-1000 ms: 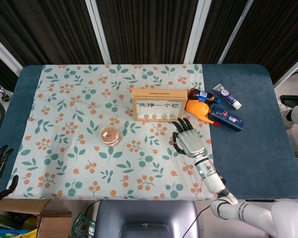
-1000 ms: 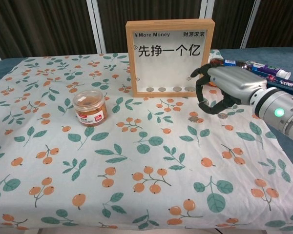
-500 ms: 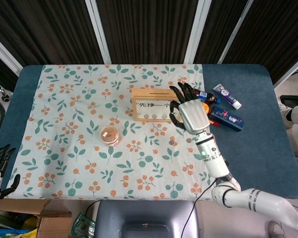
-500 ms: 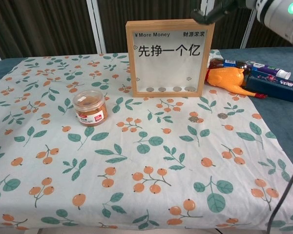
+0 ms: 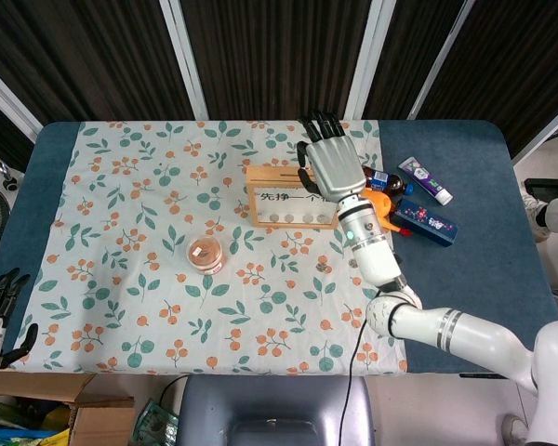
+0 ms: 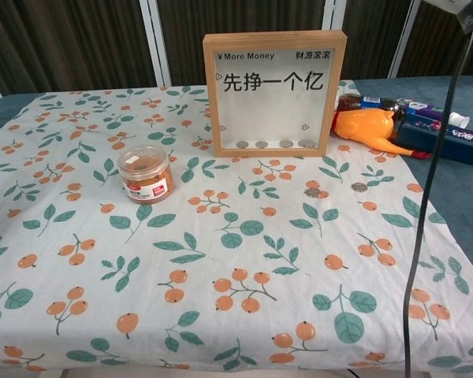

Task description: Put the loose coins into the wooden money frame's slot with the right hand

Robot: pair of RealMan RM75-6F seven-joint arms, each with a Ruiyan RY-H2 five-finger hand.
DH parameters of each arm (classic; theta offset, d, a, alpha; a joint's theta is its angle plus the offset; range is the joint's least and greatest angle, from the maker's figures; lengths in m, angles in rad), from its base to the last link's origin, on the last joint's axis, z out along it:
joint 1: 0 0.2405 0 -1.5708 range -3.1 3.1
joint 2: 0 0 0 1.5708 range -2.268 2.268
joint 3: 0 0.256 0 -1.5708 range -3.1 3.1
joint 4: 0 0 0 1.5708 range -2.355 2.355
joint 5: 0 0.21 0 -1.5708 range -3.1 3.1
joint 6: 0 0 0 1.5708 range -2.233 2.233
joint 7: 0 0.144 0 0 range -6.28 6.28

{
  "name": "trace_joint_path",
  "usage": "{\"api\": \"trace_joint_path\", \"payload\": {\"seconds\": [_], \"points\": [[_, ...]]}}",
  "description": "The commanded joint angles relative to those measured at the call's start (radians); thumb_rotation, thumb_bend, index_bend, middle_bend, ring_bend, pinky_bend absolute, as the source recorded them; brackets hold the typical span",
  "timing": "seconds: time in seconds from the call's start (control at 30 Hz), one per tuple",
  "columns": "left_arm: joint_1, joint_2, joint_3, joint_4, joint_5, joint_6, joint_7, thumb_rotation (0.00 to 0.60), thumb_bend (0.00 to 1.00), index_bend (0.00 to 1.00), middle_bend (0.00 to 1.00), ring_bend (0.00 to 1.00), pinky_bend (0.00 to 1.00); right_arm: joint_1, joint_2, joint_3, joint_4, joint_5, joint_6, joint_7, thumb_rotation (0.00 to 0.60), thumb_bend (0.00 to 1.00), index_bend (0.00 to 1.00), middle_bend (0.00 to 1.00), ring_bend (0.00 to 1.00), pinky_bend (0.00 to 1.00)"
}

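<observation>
The wooden money frame (image 5: 288,197) (image 6: 274,93) stands upright mid-table, with several coins lying along the bottom behind its glass. My right hand (image 5: 327,160) hovers over the frame's top right end, back of the hand upward and fingers stretched toward the far side. Its underside is hidden, so I cannot tell whether it holds a coin. The chest view does not show this hand. Two loose coins (image 6: 312,191) (image 6: 359,187) lie on the cloth in front of the frame's right side; one coin (image 5: 322,268) shows in the head view. My left hand (image 5: 2,311) hangs off the table's lower left, fingers apart and empty.
A small jar (image 5: 205,253) (image 6: 145,173) stands left of the frame. An orange toy chicken (image 6: 370,126), a bottle (image 5: 383,178), a toothpaste tube (image 5: 425,179) and a blue box (image 5: 428,221) crowd the frame's right. A black cable (image 6: 424,181) hangs at the chest view's right.
My right hand rose from the cloth beside the loose coins and moved away from me to above the frame's top, leaving the chest view. Both coins stayed put.
</observation>
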Motion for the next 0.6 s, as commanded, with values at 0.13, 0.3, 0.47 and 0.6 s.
{"api": "trace_joint_path", "payload": {"seconds": [0.13, 0.3, 0.47, 0.6], "points": [[0.001, 0.001, -0.002, 0.001, -0.004, 0.002, -0.005, 0.6, 0.44, 0.0, 0.0, 0.0, 0.0, 0.08, -0.015, -0.023, 0.086, 0.147, -0.052, -0.046, 0.6, 0.61, 0.75, 0.25, 0.08, 0.21], [-0.001, 0.001, -0.002, 0.002, -0.006, -0.002, -0.004, 0.6, 0.44, 0.0, 0.0, 0.0, 0.0, 0.091, -0.006, -0.05, 0.096, 0.21, -0.079, -0.03, 0.6, 0.61, 0.75, 0.25, 0.08, 0.21], [-0.003, -0.001, -0.002, 0.001, -0.006, -0.004, 0.0, 0.6, 0.44, 0.0, 0.0, 0.0, 0.0, 0.105, 0.005, -0.075, 0.108, 0.247, -0.082, -0.022, 0.6, 0.61, 0.75, 0.25, 0.08, 0.21], [-0.004, -0.001, -0.003, 0.0, -0.007, -0.007, 0.002, 0.6, 0.44, 0.0, 0.0, 0.0, 0.0, 0.113, 0.013, -0.094, 0.108, 0.266, -0.071, -0.023, 0.6, 0.61, 0.75, 0.25, 0.08, 0.21]]}}
